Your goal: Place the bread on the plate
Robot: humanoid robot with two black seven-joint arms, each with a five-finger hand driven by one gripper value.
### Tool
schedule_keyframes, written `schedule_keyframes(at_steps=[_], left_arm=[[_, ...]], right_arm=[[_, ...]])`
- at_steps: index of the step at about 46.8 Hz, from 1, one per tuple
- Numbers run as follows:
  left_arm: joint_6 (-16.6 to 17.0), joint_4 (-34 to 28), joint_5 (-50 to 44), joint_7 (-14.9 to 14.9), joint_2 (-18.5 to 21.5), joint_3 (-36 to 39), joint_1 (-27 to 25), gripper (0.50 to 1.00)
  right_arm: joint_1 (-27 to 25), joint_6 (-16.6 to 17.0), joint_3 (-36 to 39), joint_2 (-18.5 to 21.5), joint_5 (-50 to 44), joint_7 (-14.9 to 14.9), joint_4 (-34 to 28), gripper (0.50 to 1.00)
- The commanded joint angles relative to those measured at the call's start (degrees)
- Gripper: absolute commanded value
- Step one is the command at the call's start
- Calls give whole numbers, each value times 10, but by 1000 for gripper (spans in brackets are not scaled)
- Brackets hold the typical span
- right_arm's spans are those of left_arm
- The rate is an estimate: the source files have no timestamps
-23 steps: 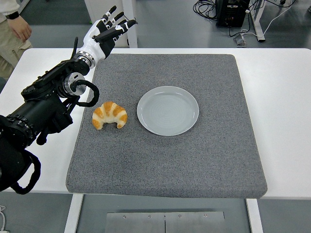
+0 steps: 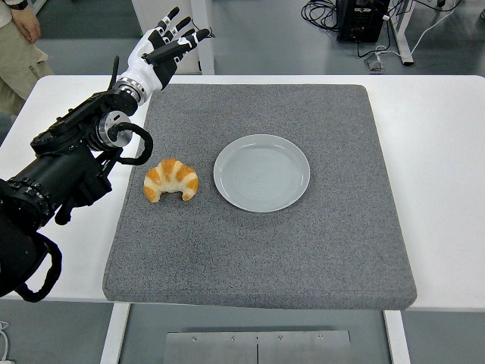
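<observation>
Croissant-shaped bread (image 2: pixel 171 180) — lying on the grey mat (image 2: pixel 303 250), just left of the empty plate (image 2: pixel 261 172), not touching it, so the placing is not yet done. Left hand (image 2: pixel 161 49) — raised over the mat's far-left corner, fingers spread, holding nothing, well apart from the bread. Person (image 2: pixel 19 45) at top left.
</observation>
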Motion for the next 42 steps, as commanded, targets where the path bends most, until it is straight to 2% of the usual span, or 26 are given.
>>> schedule_keyframes(at_steps=[1, 6, 12, 18, 26, 37, 42], left_arm=[[0, 0, 1, 0, 0, 0, -1, 975], [-3, -2, 6, -1, 0, 4, -3, 975], [-4, -43, 22, -9, 16, 37, 1, 975], [0, -116, 25, -25, 65, 59, 4, 975], [2, -249, 60, -26, 157, 76, 2, 975], [47, -363, 180, -25, 233, 76, -3, 975], [77, -389, 264, -20, 249, 77, -2, 975]], right_arm=[[0, 0, 0, 0, 0, 0, 0, 1000], [0, 1, 0, 0, 0, 0, 0, 1000], [0, 1, 0, 0, 0, 0, 0, 1000], [0, 0, 0, 0, 0, 0, 0, 1000], [0, 1, 0, 0, 0, 0, 0, 1000], [0, 0, 0, 0, 0, 0, 0, 1000], [0, 1, 0, 0, 0, 0, 0, 1000]])
